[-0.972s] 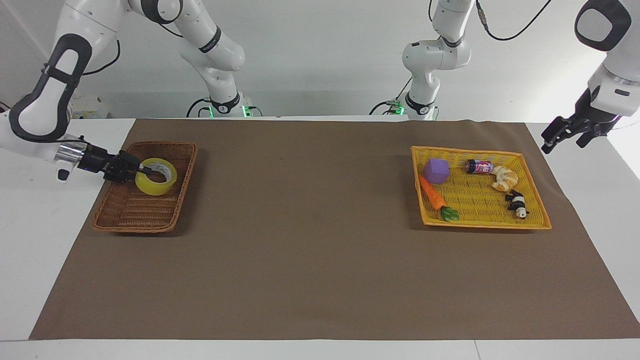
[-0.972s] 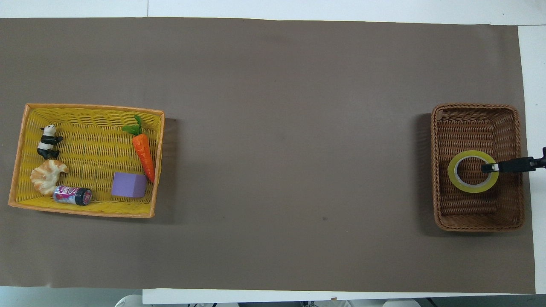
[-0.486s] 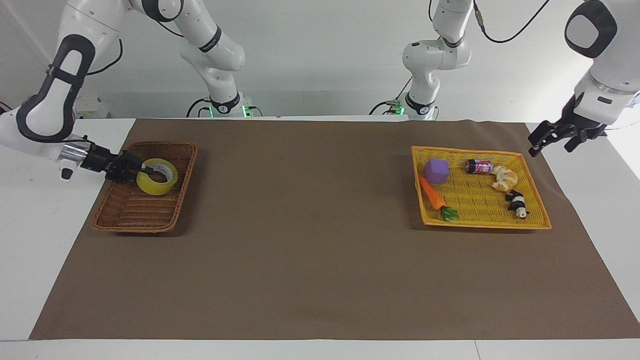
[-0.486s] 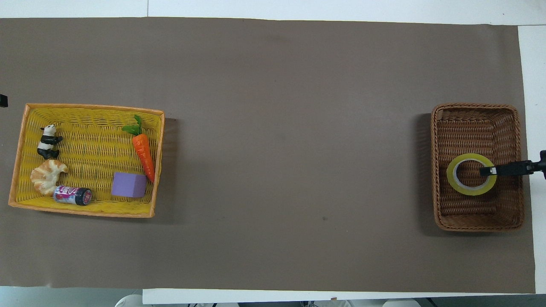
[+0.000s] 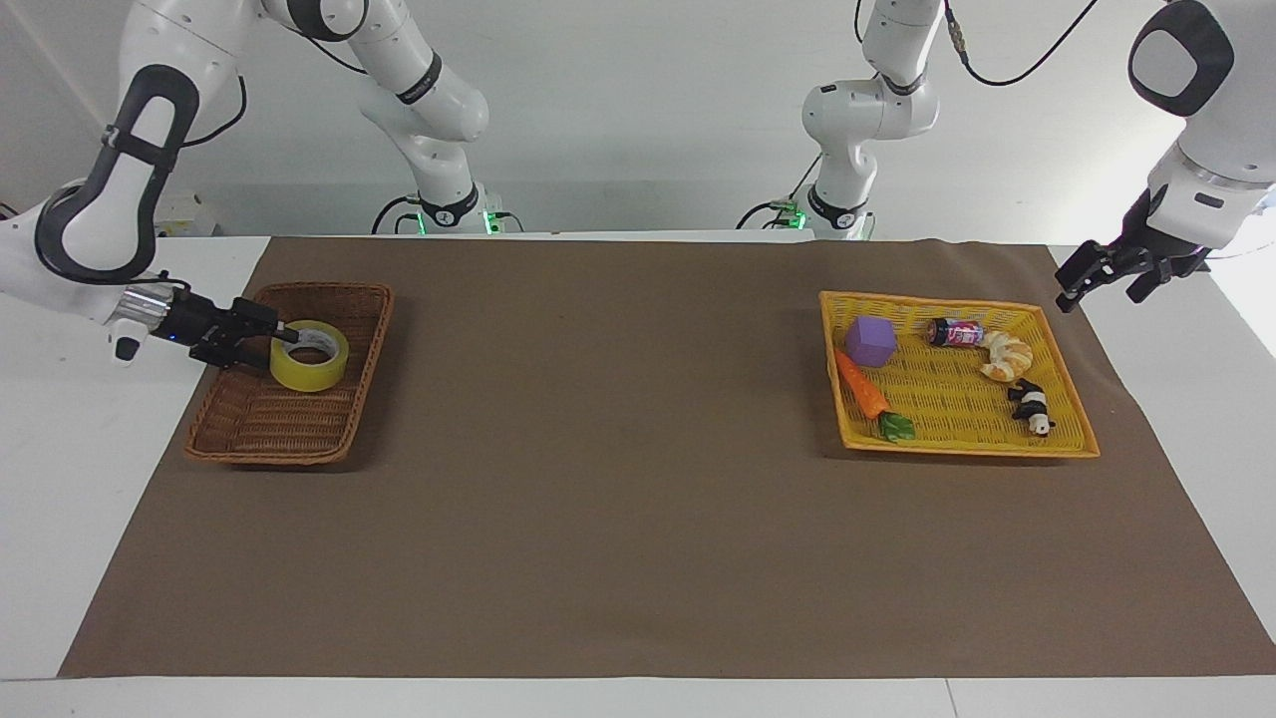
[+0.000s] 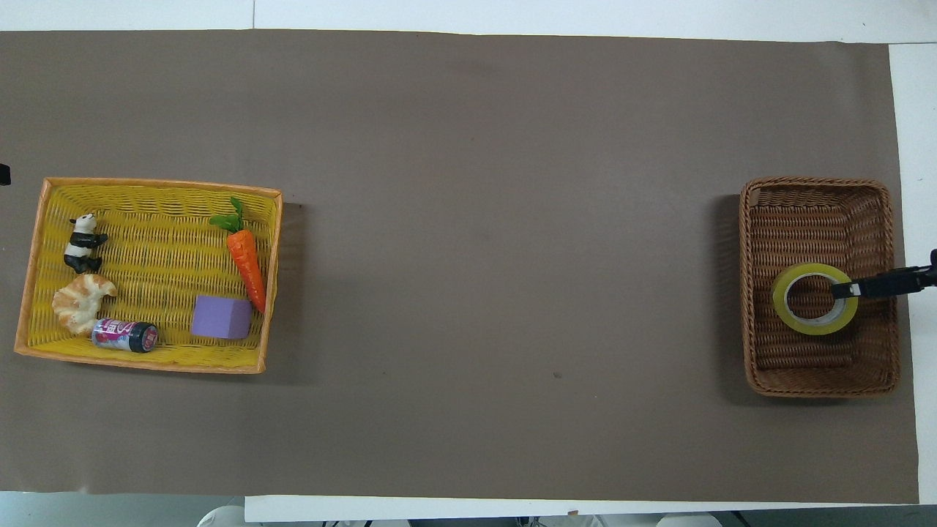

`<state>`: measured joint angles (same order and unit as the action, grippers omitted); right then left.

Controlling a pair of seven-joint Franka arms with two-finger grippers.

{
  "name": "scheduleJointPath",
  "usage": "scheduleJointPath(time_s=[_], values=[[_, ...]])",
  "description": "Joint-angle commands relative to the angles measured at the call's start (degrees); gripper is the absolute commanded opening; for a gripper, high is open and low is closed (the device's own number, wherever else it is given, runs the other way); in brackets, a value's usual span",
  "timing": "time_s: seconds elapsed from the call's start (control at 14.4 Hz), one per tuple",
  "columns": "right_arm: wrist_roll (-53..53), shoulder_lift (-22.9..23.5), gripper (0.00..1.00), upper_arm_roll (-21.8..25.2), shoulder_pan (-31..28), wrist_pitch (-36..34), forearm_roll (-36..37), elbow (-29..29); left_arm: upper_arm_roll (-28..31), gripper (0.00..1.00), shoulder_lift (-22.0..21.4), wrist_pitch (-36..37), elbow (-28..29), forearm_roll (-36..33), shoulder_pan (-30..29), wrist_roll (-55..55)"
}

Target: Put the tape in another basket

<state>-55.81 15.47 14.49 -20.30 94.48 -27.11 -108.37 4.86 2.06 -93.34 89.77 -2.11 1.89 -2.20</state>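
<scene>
Roll of yellow tape [image 5: 309,355] is tilted in the brown wicker basket [image 5: 339,434], at the right arm's end of the table, in the half of the basket nearer the robots.

Right gripper [image 5: 282,336] reaches in low over the basket's outer rim. One finger is over the roll's upper face, the other beneath the roll. Whether the fingers press the roll or have let go, cannot tell.

Left gripper [image 5: 1095,269] hangs in the air off the corner of the brown mat [image 5: 638,519], near the yellow tray-basket [image 5: 965,447]. Fingers spread apart, holding nothing.

Yellow tray-basket at the left arm's end holds a purple block [image 5: 870,341], a toy carrot [image 5: 865,388] just beside it, a small can [image 5: 955,332] on its side, a croissant [image 5: 1007,356] touching the can, and a panda figure [image 5: 1031,405].

Nothing else in the wicker basket with the tape. Open mat between the two baskets.
</scene>
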Motion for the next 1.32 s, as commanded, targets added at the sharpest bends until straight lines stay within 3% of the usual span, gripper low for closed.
scheduleJointPath(time_s=[0.0,0.35,0.69,0.83,1.04,1.18,1.25], values=[[-0.26,-3.24,1.00,-1.56,-0.10,0.88,4.07,1.58,-0.12,1.00,-0.57,0.88,0.49,0.09,-0.22,-0.70],[1.66,-8.26,1.00,-6.92,-0.10,2.46,11.80,3.59,-0.12,1.00,-0.57,0.88,0.49,0.09,-0.22,-0.70],[24.12,-13.35,1.00,-17.98,-0.10,0.28,20.50,7.29,-0.12,1.00,-0.57,0.79,0.49,0.09,-0.22,-0.70],[34.93,-16.69,1.00,-21.16,-0.10,-4.80,22.36,8.87,-0.12,1.00,-0.57,0.88,0.49,0.09,-0.22,-0.70],[47.59,-17.49,1.00,-27.04,-0.27,-14.83,27.45,16.06,-0.12,1.00,-0.57,0.79,0.49,0.09,-0.22,-0.70],[48.61,-17.58,1.00,-27.33,0.34,-17.21,28.68,17.40,-0.12,1.00,-0.57,0.79,0.49,0.09,-0.22,-0.70],[48.61,-17.58,1.00,-24.19,5.30,-16.96,29.65,17.40,-0.12,1.00,-0.57,0.88,0.49,0.09,-0.22,-0.62]])
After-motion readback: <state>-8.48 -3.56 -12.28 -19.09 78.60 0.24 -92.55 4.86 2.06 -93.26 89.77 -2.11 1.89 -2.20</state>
